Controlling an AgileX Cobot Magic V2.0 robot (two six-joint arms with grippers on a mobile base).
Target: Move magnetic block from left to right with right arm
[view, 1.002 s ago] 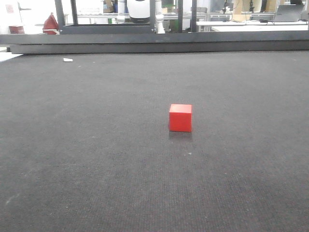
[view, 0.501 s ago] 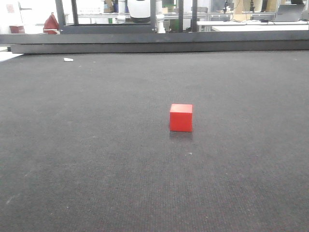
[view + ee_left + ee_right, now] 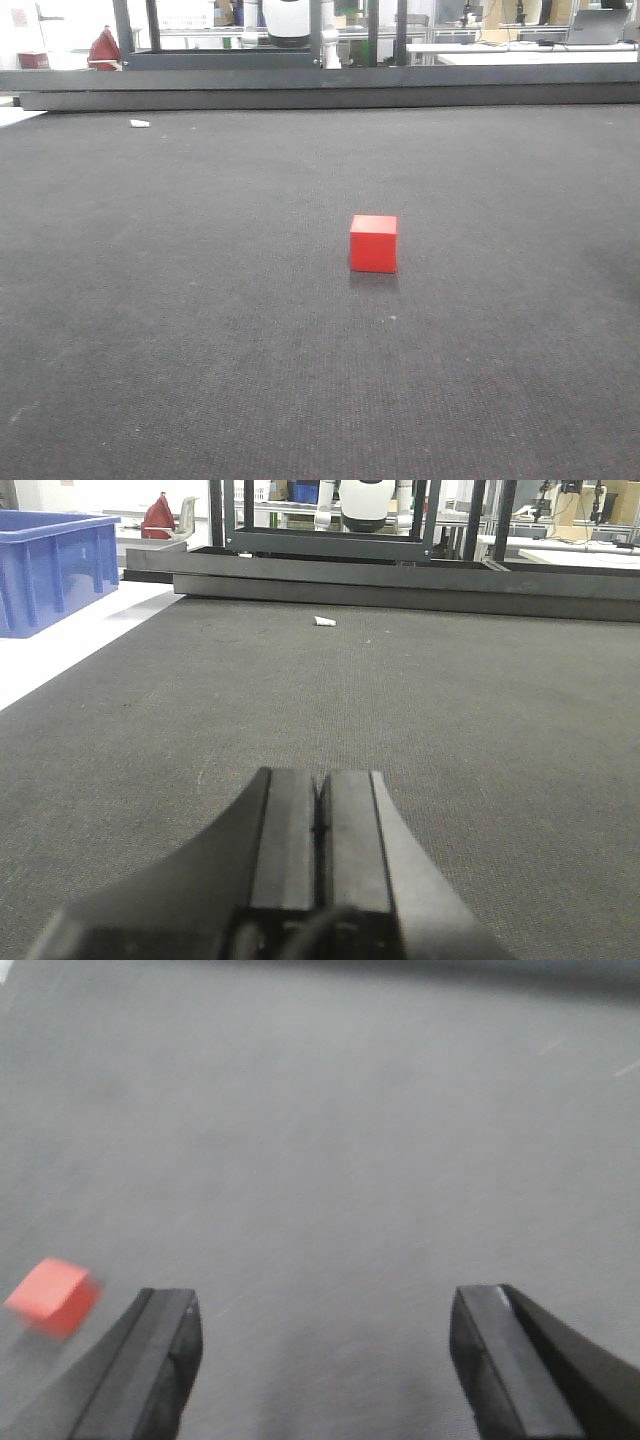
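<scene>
Block (image 3: pixel 50 1298) | left of spread right fingers (image 3: pixel 160 1360) | not touching

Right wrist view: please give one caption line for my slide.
Open right gripper over the dark mat, red magnetic block blurred at the picture's lower left.

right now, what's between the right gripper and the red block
Only bare mat, in the right wrist view, between the right gripper and the red block.

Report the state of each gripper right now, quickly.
Left gripper: shut, holding nothing.
Right gripper: open and empty; the small bright-red cube sits outside it, ungrasped.
</scene>
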